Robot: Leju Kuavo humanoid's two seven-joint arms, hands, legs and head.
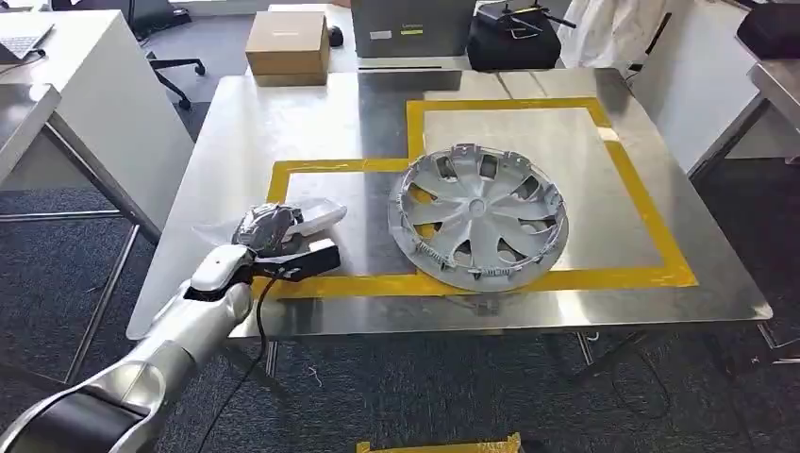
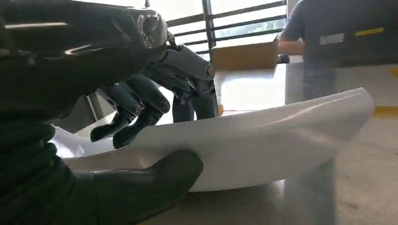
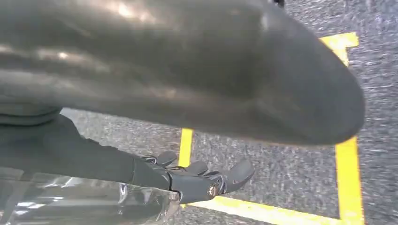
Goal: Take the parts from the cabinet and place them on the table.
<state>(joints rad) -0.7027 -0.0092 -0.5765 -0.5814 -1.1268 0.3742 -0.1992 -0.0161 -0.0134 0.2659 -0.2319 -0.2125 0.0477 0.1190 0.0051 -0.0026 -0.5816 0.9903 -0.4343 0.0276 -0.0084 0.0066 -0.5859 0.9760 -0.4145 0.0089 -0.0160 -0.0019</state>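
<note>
Steel bench (image 1: 311,123) (yellow tape (image 1: 651,212) outlines on top) has a silver hubcap (image 1: 478,215) lying on it and a white curved part (image 1: 316,216) held above it in the left hand.

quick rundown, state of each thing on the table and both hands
white part: held in the left hand over the table, across the left edge of the smaller taped box
left hand: fingers curled over the white part's edge, thumb under its side
hubcap: resting on the table, overlapping the yellow tape
right hand: fingers apart, holding nothing, above carpet
cardboard box: closed
</note>
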